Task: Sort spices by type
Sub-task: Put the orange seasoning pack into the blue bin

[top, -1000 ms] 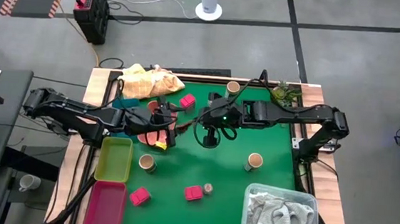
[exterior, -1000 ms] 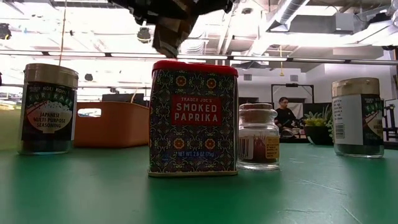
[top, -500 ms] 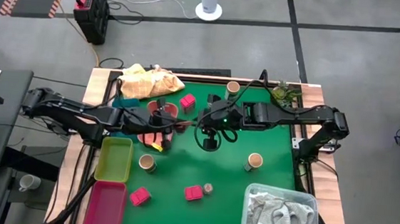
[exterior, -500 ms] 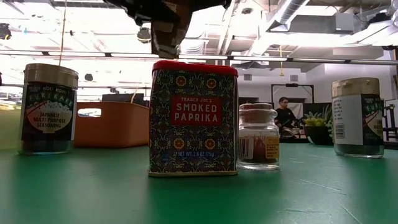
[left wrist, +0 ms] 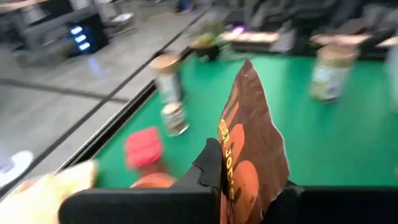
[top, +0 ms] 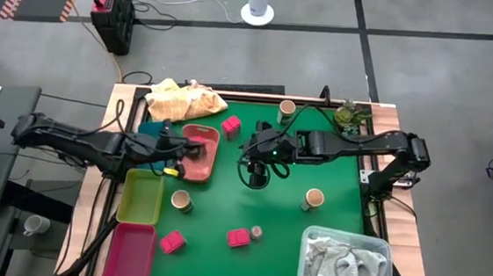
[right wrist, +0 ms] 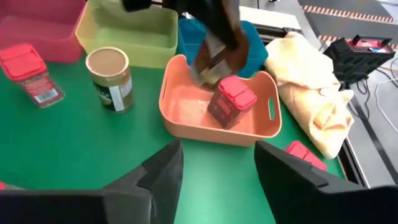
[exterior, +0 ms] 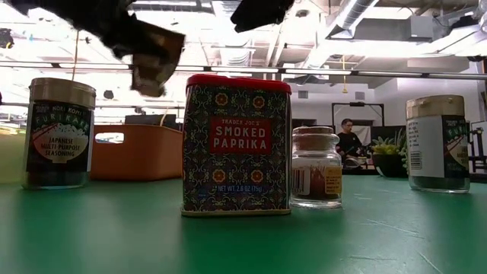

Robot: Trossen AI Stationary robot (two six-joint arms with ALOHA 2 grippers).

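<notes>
My left gripper is shut on a dark brown pouch, held above the left rim of the salmon tray. A red tin lies inside that tray. My right gripper stands open over the green mat, right of the tray, with nothing between its fingers. More red tins, tan-capped jars and a small jar stand upright on the mat. My left gripper pinches one end of the pouch between its two fingers. The rest of the pouch sticks out past the fingertips. The pouch is lifted clear and hangs slanting below the gripper, above the tray.
A lime tray and a magenta tray sit at the near left, and a teal bin beside the salmon tray. A yellow cloth lies far left. A clear bin with a white-grey cloth stands near right.
My left gripper has drawn back toward the table's left edge, carrying the brown pouch away from my right gripper. The pouch, earlier between the two grippers over the mat's middle, now hangs by the salmon tray's left rim. My right gripper has stayed roughly in place.
</notes>
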